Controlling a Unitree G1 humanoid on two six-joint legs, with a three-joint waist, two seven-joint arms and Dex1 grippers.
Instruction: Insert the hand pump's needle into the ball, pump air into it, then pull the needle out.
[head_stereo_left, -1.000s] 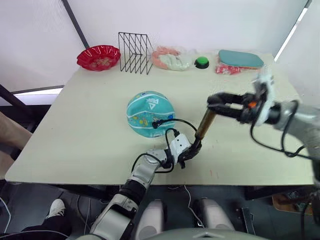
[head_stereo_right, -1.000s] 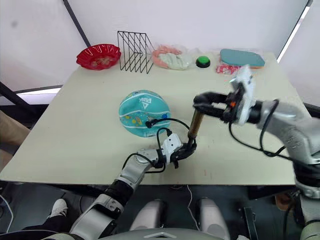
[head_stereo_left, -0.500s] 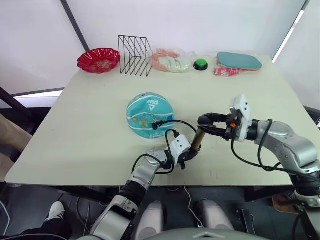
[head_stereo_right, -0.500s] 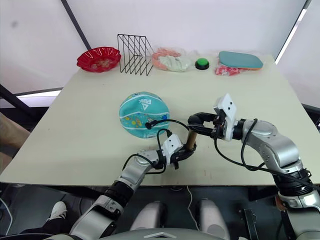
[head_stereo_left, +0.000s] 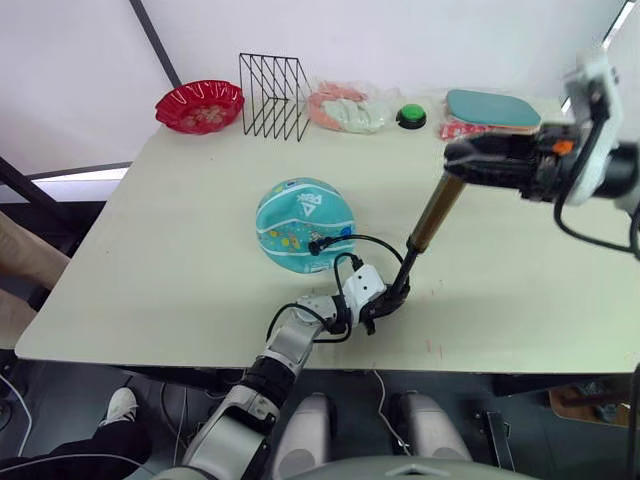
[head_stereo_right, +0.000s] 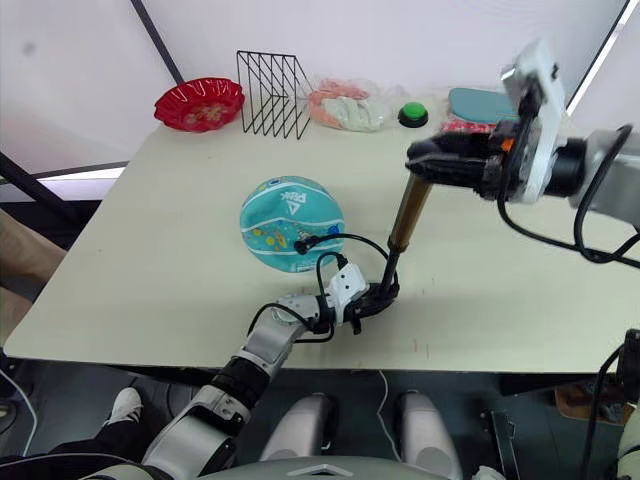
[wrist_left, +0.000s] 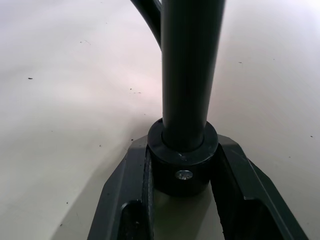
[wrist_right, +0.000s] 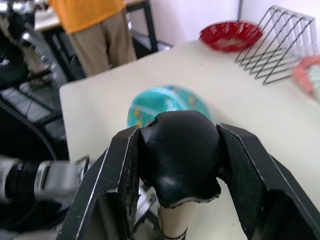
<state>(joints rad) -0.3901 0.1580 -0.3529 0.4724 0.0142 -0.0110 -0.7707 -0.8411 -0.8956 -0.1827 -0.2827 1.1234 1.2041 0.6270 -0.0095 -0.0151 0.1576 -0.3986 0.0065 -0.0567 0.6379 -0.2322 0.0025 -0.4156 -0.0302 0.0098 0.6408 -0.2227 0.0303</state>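
The teal ball (head_stereo_left: 305, 212) rests mid-table. The hand pump (head_stereo_left: 433, 213) stands tilted to its right, with its gold barrel drawn high above a thin black rod. My left gripper (head_stereo_left: 376, 307) is shut on the pump's black end cap (wrist_left: 182, 167) down on the table. My right gripper (head_stereo_left: 458, 160) is shut on the black handle (wrist_right: 179, 152) at the top. The black hose (head_stereo_left: 372, 243) loops from the base to the ball. The needle's black fitting (head_stereo_left: 314, 247) sits against the ball's near side, and its pin is hidden.
Along the table's far edge stand a red bowl (head_stereo_left: 200, 105), a black wire rack (head_stereo_left: 272, 96), a bag of pink and white items (head_stereo_left: 346, 110), a green button (head_stereo_left: 410, 117) and a teal paddle (head_stereo_left: 493, 108). A person in an orange top (wrist_right: 92, 17) stands beyond the table.
My right gripper has lifted the handle up and away from the table, drawing the pump out long after it was pressed low half a second ago. Left gripper, base and ball have stayed put.
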